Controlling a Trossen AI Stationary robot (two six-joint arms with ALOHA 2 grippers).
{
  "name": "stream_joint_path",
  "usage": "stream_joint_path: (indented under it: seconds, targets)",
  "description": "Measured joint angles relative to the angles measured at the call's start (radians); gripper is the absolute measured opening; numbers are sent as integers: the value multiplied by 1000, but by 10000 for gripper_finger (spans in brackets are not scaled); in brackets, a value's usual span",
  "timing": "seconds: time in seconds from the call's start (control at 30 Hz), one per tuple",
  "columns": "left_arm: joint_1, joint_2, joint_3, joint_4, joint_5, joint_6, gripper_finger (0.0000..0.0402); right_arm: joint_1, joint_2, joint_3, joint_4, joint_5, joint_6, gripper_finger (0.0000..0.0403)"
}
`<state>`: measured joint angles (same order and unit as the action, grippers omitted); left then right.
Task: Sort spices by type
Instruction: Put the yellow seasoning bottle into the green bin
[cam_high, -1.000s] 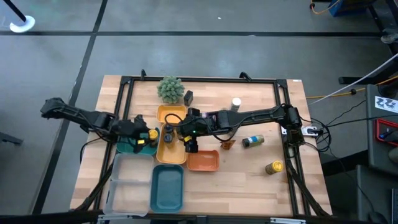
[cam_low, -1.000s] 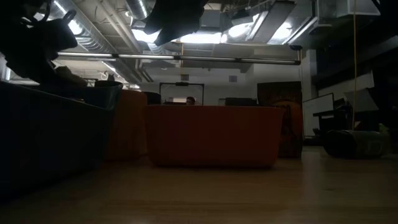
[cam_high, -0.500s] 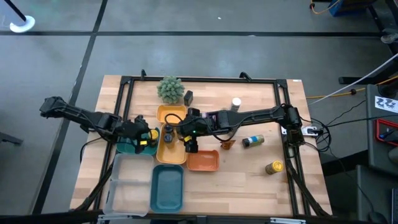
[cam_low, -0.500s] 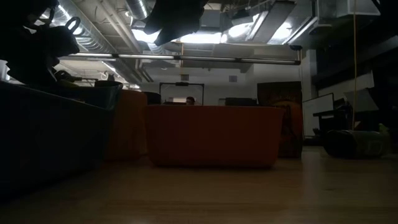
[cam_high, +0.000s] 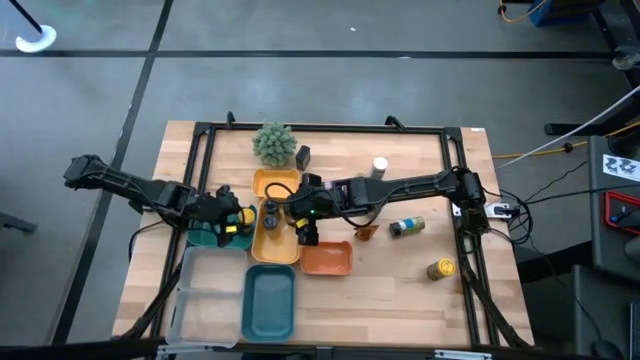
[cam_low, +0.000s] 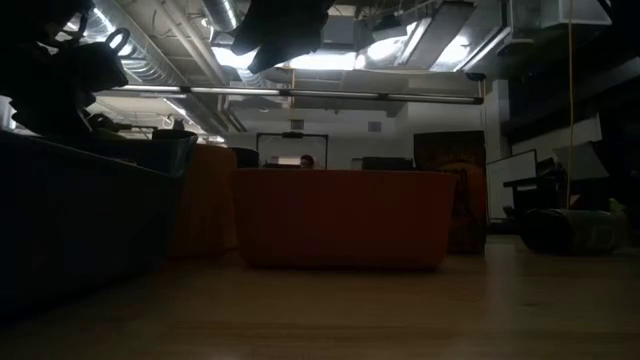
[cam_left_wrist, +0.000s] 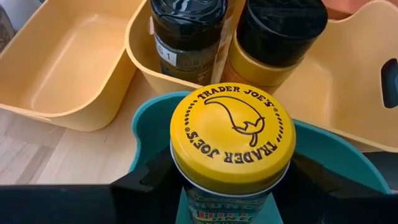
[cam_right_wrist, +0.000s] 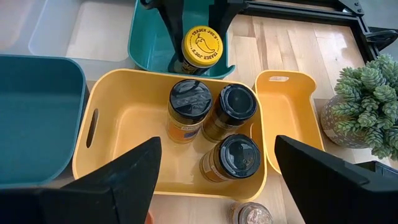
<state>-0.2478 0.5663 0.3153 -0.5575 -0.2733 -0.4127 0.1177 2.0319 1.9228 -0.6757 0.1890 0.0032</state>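
The left tool (cam_left_wrist: 230, 186) pinches a yellow-capped Trader Joe's jar (cam_left_wrist: 232, 134) upright inside the small teal tray (cam_right_wrist: 146, 46). The right tool (cam_right_wrist: 214, 186) hovers with fingers spread above the large yellow tray (cam_right_wrist: 124, 124), where three dark-capped jars (cam_right_wrist: 214, 127) stand together.

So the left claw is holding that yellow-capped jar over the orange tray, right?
Not quite. The left gripper does hold the yellow-capped jar, but over a small teal tray, not the orange one. The right wrist view shows it best: the jar sits inside the teal tray's rim, beside the yellow tray holding three dark-capped jars.
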Motion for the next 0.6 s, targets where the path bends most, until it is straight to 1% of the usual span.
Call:
stream_joint_path:
  seconds: [0.3, 0.43, 0.6]
  targets:
    - [0, 0, 0, -5, -1, -26, 192, 0, 0, 0, 0, 0, 0, 312]
    - [0, 0, 0, -7, -2, -75, 192, 0, 0, 0, 0, 0, 0, 312]
    - [0, 0, 0, -7, 0, -50, 199, 0, 0, 0, 0, 0, 0, 312]
